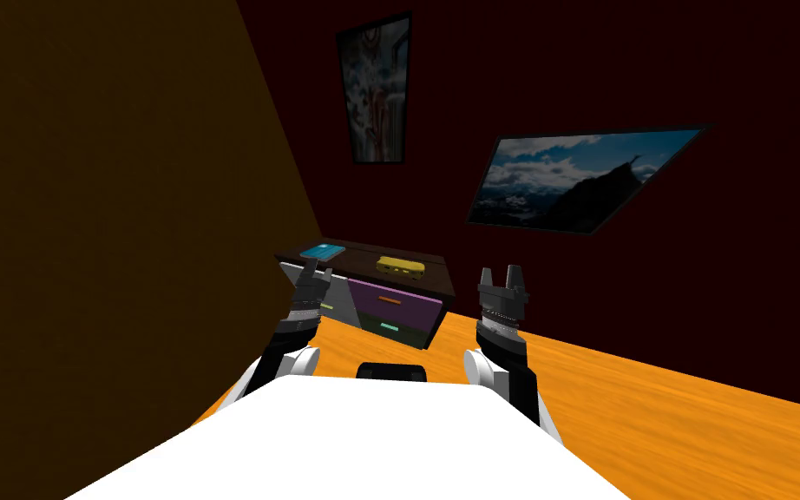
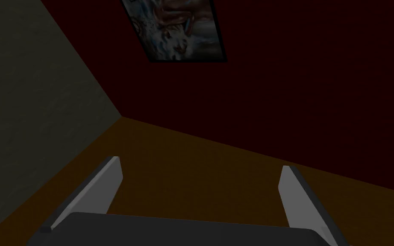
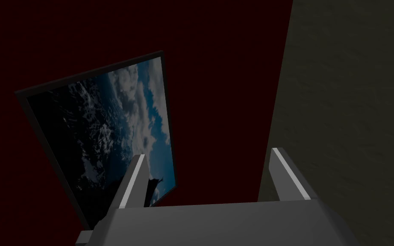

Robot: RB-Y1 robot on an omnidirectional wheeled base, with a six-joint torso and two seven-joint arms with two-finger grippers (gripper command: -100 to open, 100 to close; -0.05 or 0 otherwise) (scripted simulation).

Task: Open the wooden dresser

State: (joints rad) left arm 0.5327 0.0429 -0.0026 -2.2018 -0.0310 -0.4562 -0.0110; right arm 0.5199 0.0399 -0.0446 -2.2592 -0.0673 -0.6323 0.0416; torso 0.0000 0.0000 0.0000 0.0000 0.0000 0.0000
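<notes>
dresser point(image 1: 398, 304) in the corner ahead, against the wall. left end effector point(image 1: 318, 271) is raised near its front, released, probably staging for the orange handle point(image 1: 388, 300). right end effector point(image 1: 501, 274) is released and held aside, out of the way.

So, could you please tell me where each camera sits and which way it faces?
Head view: on the head, looking steeply down and forward at the dresser; both forearms, left claw and right claw show.
Left wrist view: on the left hand, facing floor, wall and tall picture; its open fingers show.
Right wrist view: on the right hand, facing the landscape picture; its open fingers show.
Shared: head and left wrist views both show the tall picture.
</notes>
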